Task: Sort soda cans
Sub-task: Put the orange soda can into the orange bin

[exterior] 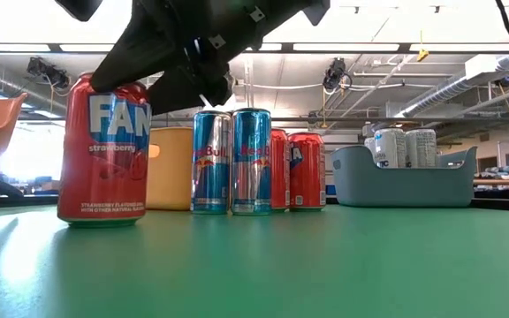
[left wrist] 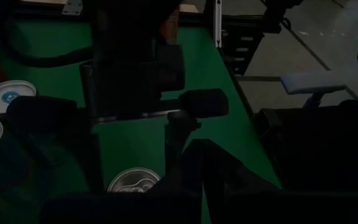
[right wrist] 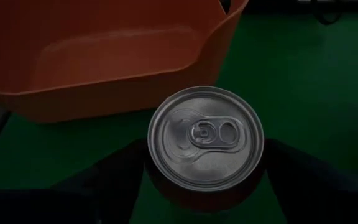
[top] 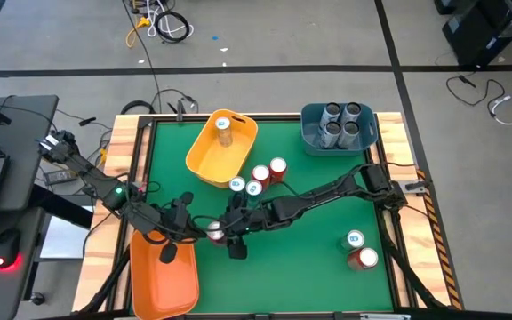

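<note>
A red soda can (right wrist: pixel 205 137) stands upright on the green table (top: pixel 309 240), just beside the orange bin (right wrist: pixel 104 56). The low view shows the red can (exterior: pixel 104 150) with its base on the mat. My right gripper (right wrist: pixel 204 158) is open, with a finger on either side of the can's upper part. It reaches in from the table's right (top: pixel 220 231). My left gripper (top: pixel 188 228) is shut and hangs over the orange bin's far rim, close to the left of the can, holding nothing. My right gripper has its fingers (right wrist: pixel 114 180) on either side of the red can just below the rim (right wrist: pixel 157 171), slanting down from the table's right. I cannot tell whether they touch it. The can stands upright on the table.
The yellow bin (top: pixel 220 147) holds one can. The blue bin (top: pixel 338 129) holds several silver cans. Two blue-silver cans (top: pixel 245 187) and two red ones (top: pixel 270 170) stand mid-table. Two more cans (top: pixel 360 251) stand near the right. Bare mat lies between the groups.
</note>
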You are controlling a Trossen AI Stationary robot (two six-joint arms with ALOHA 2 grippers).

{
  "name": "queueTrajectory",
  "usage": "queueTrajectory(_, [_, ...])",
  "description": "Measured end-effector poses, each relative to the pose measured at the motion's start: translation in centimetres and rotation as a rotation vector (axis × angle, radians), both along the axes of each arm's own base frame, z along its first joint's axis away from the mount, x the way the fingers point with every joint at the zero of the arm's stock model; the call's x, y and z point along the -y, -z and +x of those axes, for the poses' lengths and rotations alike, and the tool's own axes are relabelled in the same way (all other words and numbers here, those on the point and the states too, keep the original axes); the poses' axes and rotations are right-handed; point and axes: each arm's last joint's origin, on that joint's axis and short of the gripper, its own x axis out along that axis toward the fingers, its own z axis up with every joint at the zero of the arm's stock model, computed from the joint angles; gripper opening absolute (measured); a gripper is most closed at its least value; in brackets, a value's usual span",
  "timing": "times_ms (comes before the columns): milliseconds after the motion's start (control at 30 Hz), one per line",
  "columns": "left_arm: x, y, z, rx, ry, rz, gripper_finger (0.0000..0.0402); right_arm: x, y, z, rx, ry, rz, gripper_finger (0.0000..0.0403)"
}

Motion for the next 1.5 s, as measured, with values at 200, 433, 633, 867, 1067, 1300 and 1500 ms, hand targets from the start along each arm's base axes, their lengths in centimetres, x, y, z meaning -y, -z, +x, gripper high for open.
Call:
queueTrajectory(200, [0.0,0.0,0.0,0.0,0.0,0.0,0.0007,0.0,0.2,0.0,-0.006,0.0,-0.004,0.0342])
queueTrajectory(433, [0.0,0.0,0.0,0.001,0.0,0.0,0.0007,0.0,0.1,0.1,0.012,0.003,-0.005,0.0352])
queueTrajectory(633, [0.0,-0.1,0.0,0.007,0.0,-0.003,0.0007,0.0,-0.7,0.0,0.033,0.002,-0.003,0.0353])
queueTrajectory(867, [0.1,-0.3,0.1,0.026,0.001,-0.016,0.0008,-0.1,-0.8,0.0,0.041,-0.012,-0.018,0.0352])
queueTrajectory(1067, [0.1,-0.3,0.1,0.028,0.001,-0.017,0.0011,-0.3,-2.9,-0.8,0.065,-0.029,-0.036,0.0348])
queueTrajectory(1300, [0.1,-0.3,0.1,0.028,0.001,-0.018,0.0011,0.5,-8.1,-4.2,0.037,0.056,-0.18,0.0321])
queueTrajectory(1500, [0.1,-0.3,0.1,0.028,0.001,-0.018,0.0011,0.5,-12.4,-6.9,0.094,0.109,-0.262,0.0264])
